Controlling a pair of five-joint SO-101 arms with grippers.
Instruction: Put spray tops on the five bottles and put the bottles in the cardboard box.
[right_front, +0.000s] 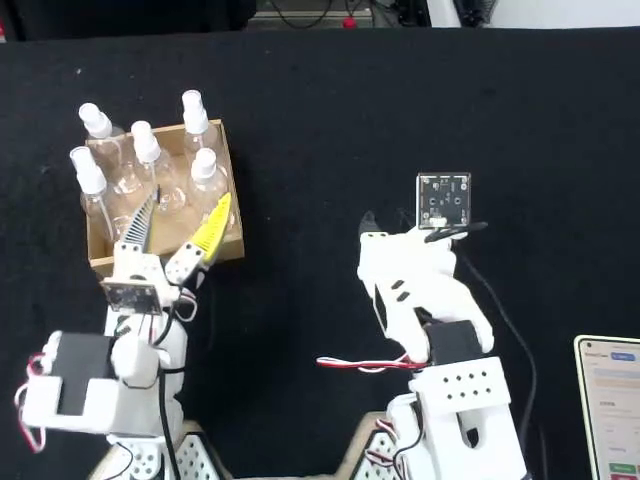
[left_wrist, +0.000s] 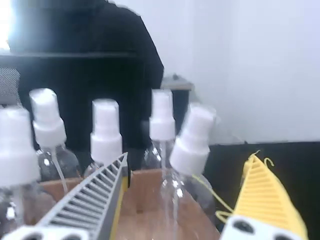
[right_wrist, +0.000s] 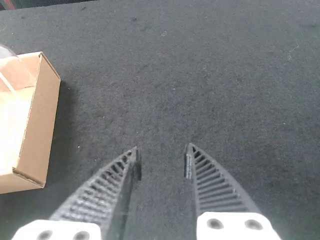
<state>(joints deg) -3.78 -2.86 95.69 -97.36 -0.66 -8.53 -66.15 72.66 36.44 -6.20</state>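
**Inspector:** What premises are we inspecting?

**Assistant:** It is looking like a robotics lab bench. A black-draped table (right_front: 320, 100) is carrying a white printed arm (right_front: 440, 300) that is trailing bare servo wires (right_front: 360, 363), and cables (right_front: 310, 14) are lying along the far edge.

**Inspector:** Anything more?

**Assistant:** A lit screen (right_front: 608, 420) is glowing at the corner; a white wall (left_wrist: 260, 65) is standing behind.

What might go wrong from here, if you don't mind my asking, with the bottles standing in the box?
The open left tool hangs over the box, its yellow finger beside the nearest bottle; pulling back could snag or tip it. The bottles stand crowded, so one knock may topple several.
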